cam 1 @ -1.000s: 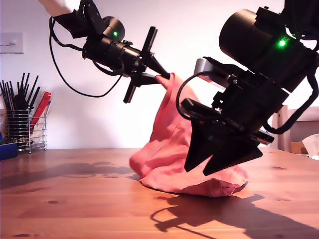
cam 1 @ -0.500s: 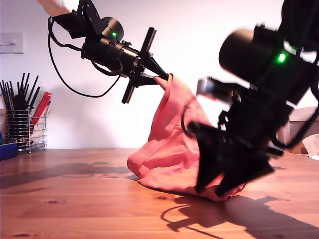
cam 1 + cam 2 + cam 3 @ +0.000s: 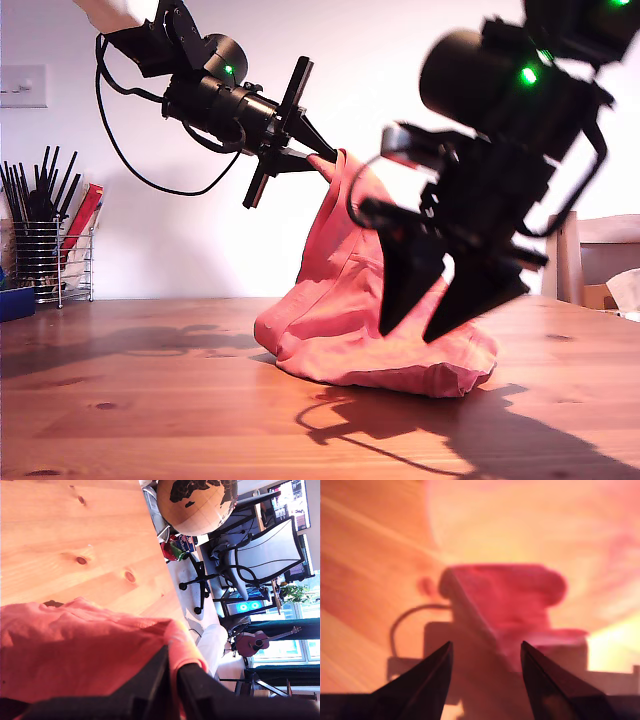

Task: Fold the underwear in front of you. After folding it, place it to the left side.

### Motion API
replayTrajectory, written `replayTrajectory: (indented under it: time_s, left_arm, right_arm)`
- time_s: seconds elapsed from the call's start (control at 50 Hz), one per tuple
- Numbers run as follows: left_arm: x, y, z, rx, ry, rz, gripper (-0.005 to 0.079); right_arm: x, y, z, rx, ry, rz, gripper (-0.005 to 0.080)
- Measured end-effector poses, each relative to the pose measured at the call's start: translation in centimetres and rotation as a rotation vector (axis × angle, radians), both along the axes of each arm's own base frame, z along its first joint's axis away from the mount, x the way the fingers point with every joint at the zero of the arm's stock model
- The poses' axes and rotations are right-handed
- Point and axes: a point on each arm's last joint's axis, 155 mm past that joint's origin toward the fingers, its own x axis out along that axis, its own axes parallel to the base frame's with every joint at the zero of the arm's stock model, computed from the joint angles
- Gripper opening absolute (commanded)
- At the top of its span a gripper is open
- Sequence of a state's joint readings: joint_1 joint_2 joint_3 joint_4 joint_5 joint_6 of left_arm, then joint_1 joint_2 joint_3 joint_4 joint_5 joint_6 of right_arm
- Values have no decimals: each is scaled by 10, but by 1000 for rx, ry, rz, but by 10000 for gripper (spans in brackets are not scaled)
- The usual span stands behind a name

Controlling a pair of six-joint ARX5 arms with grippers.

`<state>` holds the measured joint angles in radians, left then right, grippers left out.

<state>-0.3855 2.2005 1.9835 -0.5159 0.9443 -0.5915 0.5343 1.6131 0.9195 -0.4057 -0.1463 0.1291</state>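
The coral-red underwear (image 3: 345, 300) rests in a crumpled heap on the wooden table (image 3: 150, 400), with one corner drawn up into a peak above the heap. My first gripper (image 3: 318, 153) is clenched on that raised corner, holding it high over the table; the first wrist view shows the hem pinched between my dark fingers (image 3: 150, 685). My second gripper (image 3: 440, 300) hangs just in front of the heap, jaws spread apart and grasping nothing. Well apart from the underwear, toward the exterior view's left, stands a wire utensil holder (image 3: 45, 260).
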Motion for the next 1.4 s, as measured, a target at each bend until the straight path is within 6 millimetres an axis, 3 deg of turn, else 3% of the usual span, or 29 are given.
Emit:
replayTrajectory:
  time_s: [0.28,0.46,0.52,0.7,0.9,0.94,1.1,1.28,1.4]
  left_arm:
    - [0,0,0,0,0,0,-21]
    - [0,0,0,0,0,0,-21]
    - [0,0,0,0,0,0,-21]
    - [0,0,0,1,-12,-5,-21]
    - [1,1,0,3,-16,-4,-21]
    - [1,2,-1,5,-15,-1,-21]
    - [4,15,-13,70,-83,-15,-21]
    - [14,49,-43,234,-124,23,-21]
    - [22,64,-52,309,-193,19,-21]
  right_arm:
    - [2,-11,-4,-12,19,-28,395]
    - [-4,-13,-33,-50,90,-25,391]
    - [1,-9,-29,-36,70,-21,374]
    - [3,-7,-30,-31,64,-21,260]
    - [7,-5,-28,-22,45,-21,-6]
    - [8,-4,-28,-22,39,-22,-12]
    - [7,-14,-31,-81,33,-5,-13]
    - [5,-27,-33,-140,38,7,-13]
    - [5,-38,-33,-168,54,12,-13]
